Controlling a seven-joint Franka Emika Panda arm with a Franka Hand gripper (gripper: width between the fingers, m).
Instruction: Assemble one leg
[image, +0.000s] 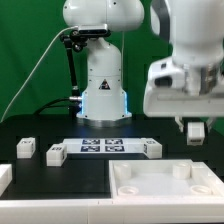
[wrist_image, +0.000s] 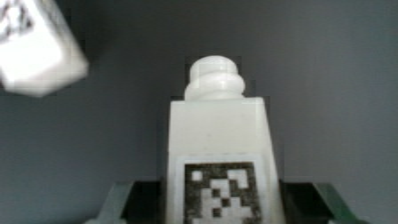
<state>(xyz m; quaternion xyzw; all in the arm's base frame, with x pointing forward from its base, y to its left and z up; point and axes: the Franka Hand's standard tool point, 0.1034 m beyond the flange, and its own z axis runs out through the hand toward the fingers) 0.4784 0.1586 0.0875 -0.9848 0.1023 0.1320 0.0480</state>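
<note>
Gripper (image: 197, 128) was clamped on the leg (wrist_image: 221, 130), peg end out, likely to seat it in a square top piece (image: 150, 190) socket.

The leg (wrist_image: 221, 125) looks like smooth white plastic with a faint sheen, and the tag (wrist_image: 221, 190) on its face is a flat black-and-white print. At the lower right of the exterior view the large square piece (image: 165, 185) has the same smooth white plastic look, on a table (image: 60, 180) whose black top is matt. The arm (image: 190, 40) at the upper right has a glossy white shell, and the green backdrop (image: 25, 50) at upper left looks matt.
</note>
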